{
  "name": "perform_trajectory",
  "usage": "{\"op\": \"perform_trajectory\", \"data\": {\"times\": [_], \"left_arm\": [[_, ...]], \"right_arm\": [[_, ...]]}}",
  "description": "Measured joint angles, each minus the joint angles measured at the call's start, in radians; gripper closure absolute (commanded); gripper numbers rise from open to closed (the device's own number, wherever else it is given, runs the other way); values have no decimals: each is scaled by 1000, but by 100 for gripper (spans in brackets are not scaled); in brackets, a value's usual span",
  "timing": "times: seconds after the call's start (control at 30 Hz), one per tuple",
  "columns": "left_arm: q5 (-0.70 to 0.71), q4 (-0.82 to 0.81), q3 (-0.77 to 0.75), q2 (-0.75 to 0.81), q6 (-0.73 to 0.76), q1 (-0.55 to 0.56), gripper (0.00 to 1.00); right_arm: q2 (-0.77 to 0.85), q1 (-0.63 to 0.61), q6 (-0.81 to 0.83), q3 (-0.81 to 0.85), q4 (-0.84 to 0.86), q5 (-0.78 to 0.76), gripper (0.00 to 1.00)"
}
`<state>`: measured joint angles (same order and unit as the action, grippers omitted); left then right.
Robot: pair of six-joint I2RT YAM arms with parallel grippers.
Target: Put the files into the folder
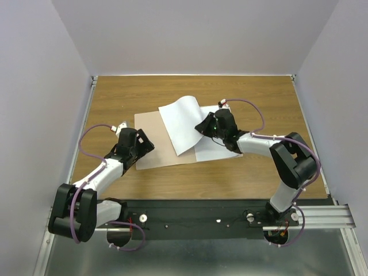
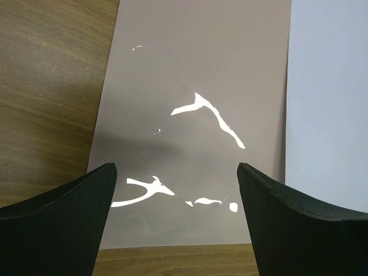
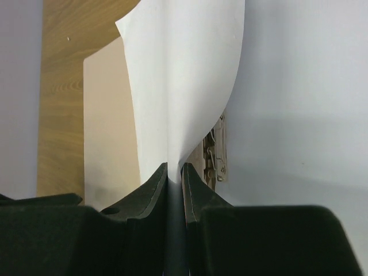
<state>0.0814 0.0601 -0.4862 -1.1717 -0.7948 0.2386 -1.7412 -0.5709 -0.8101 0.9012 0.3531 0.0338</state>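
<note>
PAPER MEETS FOLDER: On a wood table point(image 1: 259, 98) boxed in by pale walls point(image 1: 190, 34), the folder point(image 1: 150, 135) lies flat mid-table, spread left to right. With my right arm bent inward, my right gripper point(image 1: 202, 127) pinches the edge of a sheet point(image 1: 181, 123). The sheet runs near to far over the folder, its far end curling up. A second sheet point(image 1: 211, 152) lies beneath. My left gripper point(image 1: 146, 146) hovers wide open and empty over the folder's near-left corner.

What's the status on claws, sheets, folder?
Left claw open above folder. Right claw shut on one sheet, curled up over folder's middle. Second sheet flat, partly under it. No obstruction seen.
</note>
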Motion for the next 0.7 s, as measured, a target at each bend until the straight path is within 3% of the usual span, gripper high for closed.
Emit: {"op": "perform_trajectory", "data": {"times": [0.3, 0.7], "left_arm": [[6, 10, 28, -3, -4, -10, 5], [8, 0, 29, -16, -6, -10, 5]], "right_arm": [[-28, -44, 48, -30, 103, -165, 76], [-39, -83, 204, -103, 219, -187, 75]]}}
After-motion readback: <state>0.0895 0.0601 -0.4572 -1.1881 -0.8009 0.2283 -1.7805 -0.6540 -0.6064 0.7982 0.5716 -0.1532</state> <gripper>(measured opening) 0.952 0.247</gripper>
